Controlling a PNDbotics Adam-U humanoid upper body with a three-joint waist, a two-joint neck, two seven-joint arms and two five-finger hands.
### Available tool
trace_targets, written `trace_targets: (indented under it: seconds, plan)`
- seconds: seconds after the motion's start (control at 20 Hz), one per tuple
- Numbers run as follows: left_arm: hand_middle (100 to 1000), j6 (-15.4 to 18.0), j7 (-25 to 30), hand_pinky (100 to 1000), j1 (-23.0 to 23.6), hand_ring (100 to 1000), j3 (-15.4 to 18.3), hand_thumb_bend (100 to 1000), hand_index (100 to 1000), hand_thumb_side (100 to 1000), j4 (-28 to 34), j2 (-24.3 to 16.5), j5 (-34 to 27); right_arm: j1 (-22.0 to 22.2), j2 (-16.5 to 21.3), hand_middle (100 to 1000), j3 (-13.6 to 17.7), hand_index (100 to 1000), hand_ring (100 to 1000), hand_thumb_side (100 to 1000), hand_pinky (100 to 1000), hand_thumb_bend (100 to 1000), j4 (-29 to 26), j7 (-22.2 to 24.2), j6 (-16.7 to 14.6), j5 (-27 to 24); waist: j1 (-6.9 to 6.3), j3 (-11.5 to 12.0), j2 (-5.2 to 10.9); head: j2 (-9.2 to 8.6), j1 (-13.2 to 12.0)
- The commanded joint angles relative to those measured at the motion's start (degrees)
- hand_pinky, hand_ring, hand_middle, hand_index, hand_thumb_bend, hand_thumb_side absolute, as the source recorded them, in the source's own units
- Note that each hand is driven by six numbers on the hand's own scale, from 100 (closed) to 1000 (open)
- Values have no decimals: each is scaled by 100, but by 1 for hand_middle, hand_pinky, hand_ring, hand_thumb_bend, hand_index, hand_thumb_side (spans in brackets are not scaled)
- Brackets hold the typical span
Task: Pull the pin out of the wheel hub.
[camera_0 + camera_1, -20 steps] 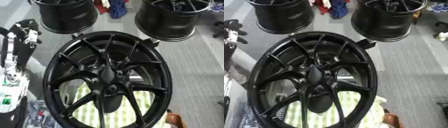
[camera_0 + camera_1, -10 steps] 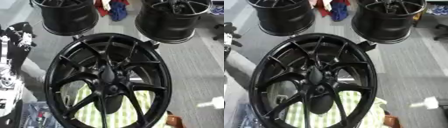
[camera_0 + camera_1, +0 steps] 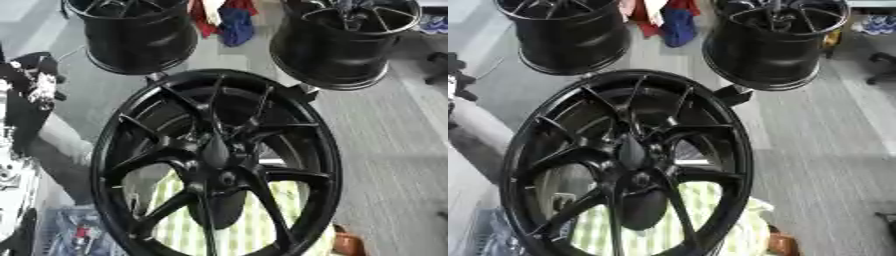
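Item: black wheel (image 3: pixel 214 165), lying flat in front of you, spokes facing the camera, so the hub (image 3: pixel 216 150) at its centre is open to a reach. The pin cannot be made out against the black metal; it may sit in the hub, so check before reaching.

Item: two more wheels (image 3: pixel 136 30) (image 3: pixel 346 42), held up above the floor behind, well apart from your work.

Item: striped cloth (image 3: pixel 710 225), low behind the spokes.

Hands: the left shows at the far left; the right shows in neither view, so you cannot tell how its fingers stand.
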State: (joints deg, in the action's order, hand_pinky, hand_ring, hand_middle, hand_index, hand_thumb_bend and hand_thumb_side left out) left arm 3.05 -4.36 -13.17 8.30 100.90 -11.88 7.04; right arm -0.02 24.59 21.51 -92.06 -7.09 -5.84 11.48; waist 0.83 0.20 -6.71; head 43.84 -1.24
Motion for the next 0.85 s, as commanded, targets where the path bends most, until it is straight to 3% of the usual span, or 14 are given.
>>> trace_targets:
  seconds: [0.05, 0.2, 0.45, 0.85]
  plan:
    - [631, 9, 33, 452, -51, 590, -27, 253, 741, 596, 46, 7, 13, 10, -24, 766, -395, 898, 650, 288, 648, 226, -573, -324, -86, -222, -4, 29, 33, 27, 34]
    - [633, 12, 47, 452, -43, 592, -40, 252, 741, 597, 32, 46, 18, -6, -215, 734, -899, 884, 613, 266, 621, 207, -830, -521, -184, -471, -22, 54, 7, 27, 34]
    - [637, 19, 68, 452, -4, 595, -50, 251, 742, 599, -10, 107, 24, -115, -427, 726, -1622, 886, 604, 243, 615, 181, -978, -300, -315, -1091, -30, 89, -9, 27, 42]
    - [630, 26, 74, 451, 19, 589, -65, 244, 739, 600, -63, 211, 37, -315, -673, 716, -1961, 880, 601, 236, 614, 166, -894, 112, -333, -1292, -19, 128, -35, 27, 42]
